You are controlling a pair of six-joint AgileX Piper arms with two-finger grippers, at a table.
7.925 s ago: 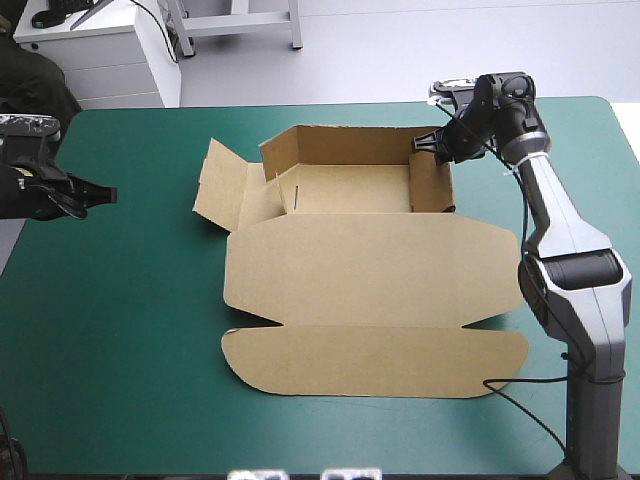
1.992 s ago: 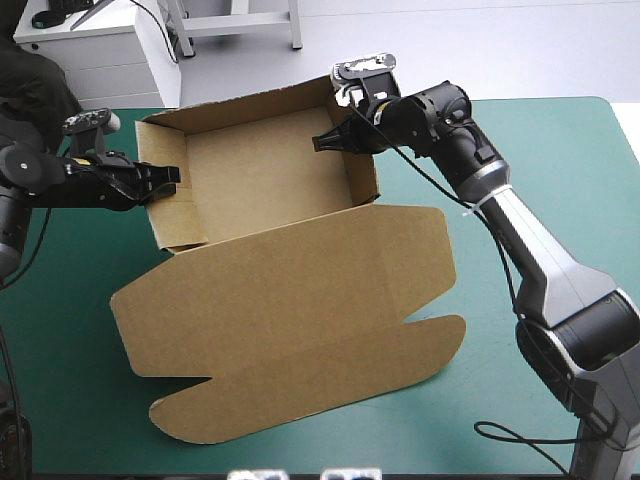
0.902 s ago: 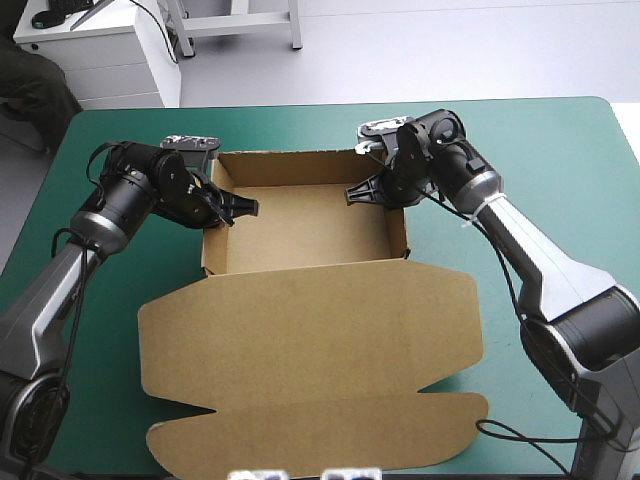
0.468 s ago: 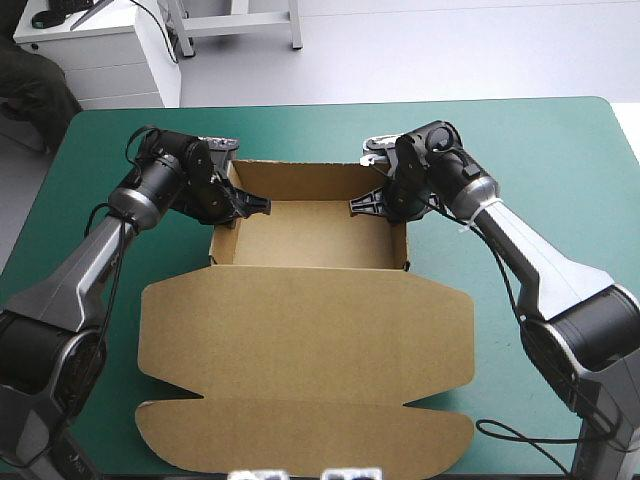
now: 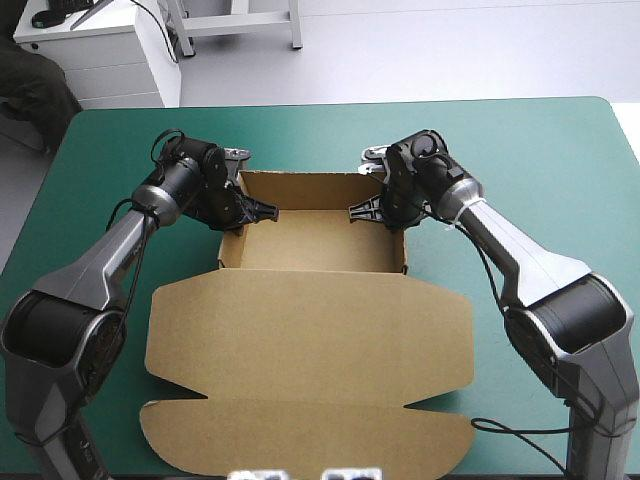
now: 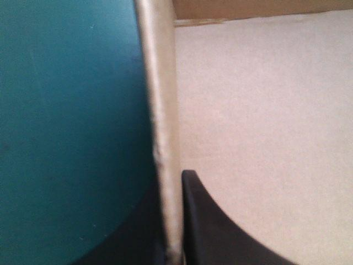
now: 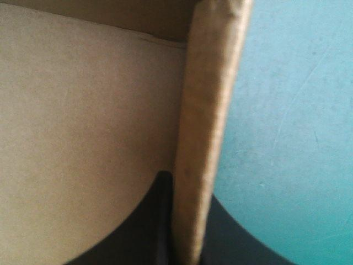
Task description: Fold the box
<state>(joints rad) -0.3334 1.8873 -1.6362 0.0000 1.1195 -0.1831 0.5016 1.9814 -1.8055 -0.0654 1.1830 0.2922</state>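
I read left pincer clamped on box left wall, one black finger each side. Box: open tray, mid-tabletop, lid flat toward near edge. Right pincer clamped on right wall likewise.

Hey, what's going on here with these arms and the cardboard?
Two robot arms are folding a brown box on the teal-green table. The left jaws are shut on its left side wall, the right jaws on its right side wall. The walls stand as an open tray, lid flat in front.
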